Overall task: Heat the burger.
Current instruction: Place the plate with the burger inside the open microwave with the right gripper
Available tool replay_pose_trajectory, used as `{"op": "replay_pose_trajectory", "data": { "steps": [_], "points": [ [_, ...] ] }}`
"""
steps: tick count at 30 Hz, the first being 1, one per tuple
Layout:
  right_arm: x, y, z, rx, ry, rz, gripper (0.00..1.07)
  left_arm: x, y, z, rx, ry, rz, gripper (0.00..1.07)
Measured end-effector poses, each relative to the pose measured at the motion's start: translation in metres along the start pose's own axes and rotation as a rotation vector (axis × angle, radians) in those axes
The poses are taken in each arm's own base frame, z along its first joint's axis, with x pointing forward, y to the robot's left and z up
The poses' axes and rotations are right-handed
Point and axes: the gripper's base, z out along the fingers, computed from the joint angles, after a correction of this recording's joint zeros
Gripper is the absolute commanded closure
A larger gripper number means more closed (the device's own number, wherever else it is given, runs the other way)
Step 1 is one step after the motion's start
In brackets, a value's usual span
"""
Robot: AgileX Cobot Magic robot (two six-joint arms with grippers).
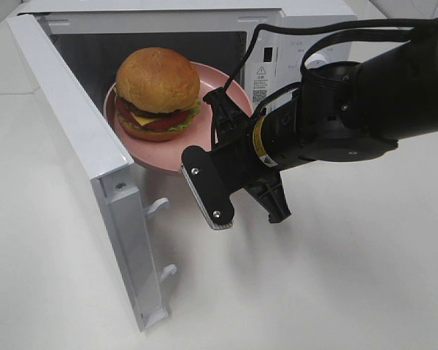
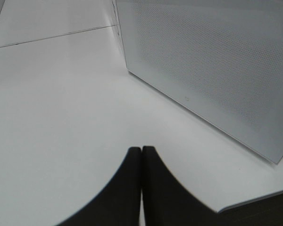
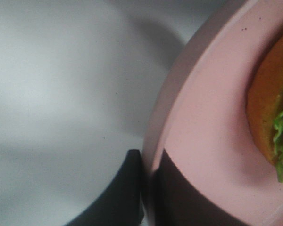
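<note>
Three cameras: one high overview, two wrist close-ups.
High view looks steeply down at the open microwave (image 1: 274, 44), pink plate (image 1: 155, 150), burger (image 1: 157, 84) and right arm (image 1: 379, 87), at mid range. Left wrist view sits low over the table (image 2: 52, 108), facing a perforated white panel (image 2: 212, 61) of the microwave close by. Right wrist view is almost against the plate's rim and shares plate and burger with the high view.
</note>
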Motion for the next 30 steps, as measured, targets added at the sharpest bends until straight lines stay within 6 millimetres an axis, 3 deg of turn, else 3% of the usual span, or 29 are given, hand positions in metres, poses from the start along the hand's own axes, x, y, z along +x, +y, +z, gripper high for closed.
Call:
{"op": "replay_pose_trajectory", "data": {
  "steps": [4, 30],
  "points": [
    [0.008, -0.005, 0.009, -0.002, 0.019, 0.017, 1.07, 0.0, 0.0, 0.0, 0.0, 0.0, 0.0, 1.06],
    [0.011, -0.046, 0.063, -0.055, 0.084, 0.164, 1.07, 0.0, 0.0, 0.0, 0.0, 0.0, 0.0, 1.06]
  ]
}}
